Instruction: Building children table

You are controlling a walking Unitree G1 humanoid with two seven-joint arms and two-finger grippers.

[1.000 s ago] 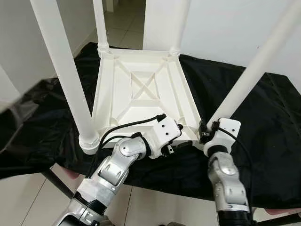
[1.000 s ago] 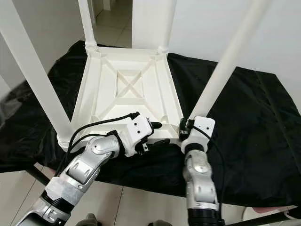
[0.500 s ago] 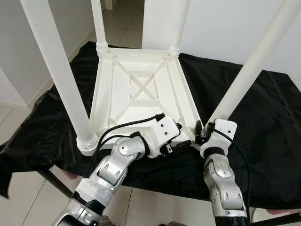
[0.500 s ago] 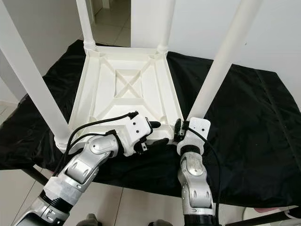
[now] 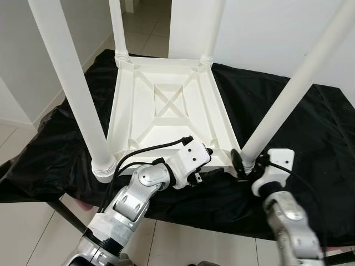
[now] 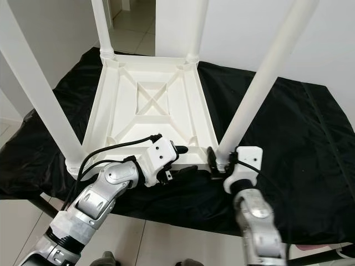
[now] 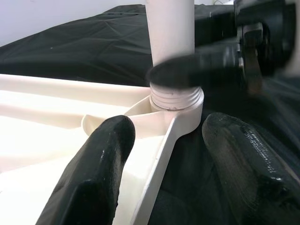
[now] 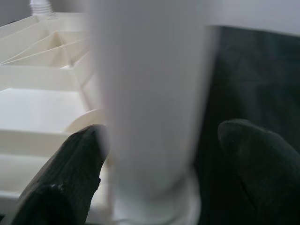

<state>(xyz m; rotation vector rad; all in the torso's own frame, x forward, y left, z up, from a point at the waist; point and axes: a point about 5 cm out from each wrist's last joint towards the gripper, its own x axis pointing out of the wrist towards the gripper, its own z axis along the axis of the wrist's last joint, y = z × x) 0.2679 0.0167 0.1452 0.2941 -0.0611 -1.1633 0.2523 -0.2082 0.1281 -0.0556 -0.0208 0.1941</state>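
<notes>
Tabletop (image 5: 166, 111) lies upside down on the black cloth (image 5: 310, 138), ribbed underside up, so all 4 corner sockets face up for the legs. All 4 legs stand in their sockets; the near-right leg (image 5: 288, 100) is the one being worked.

Right gripper (image 5: 239, 163) sits at the foot of that leg, fingers spread with the leg between them. In the right wrist view the fingers (image 8: 56, 183) flank the leg but I can't confirm pad contact, so call it open around the leg, not clamped. My read: positioned to turn or seat the leg in its threaded collar (image 7: 176, 96).

Left gripper (image 5: 213, 173) is at the near edge of the tabletop, just beside the same corner. Its fingers (image 7: 98, 164) are apart, straddling the rim, 1 inside and 1 outside, not visibly pinching. Likely there to brace the tabletop against rotation.

In the way: both grippers crowd 1 corner, close together. Cloth is loose and wrinkled, so the tabletop could slide. Near-left leg (image 5: 69, 83) stands clear of the work.
</notes>
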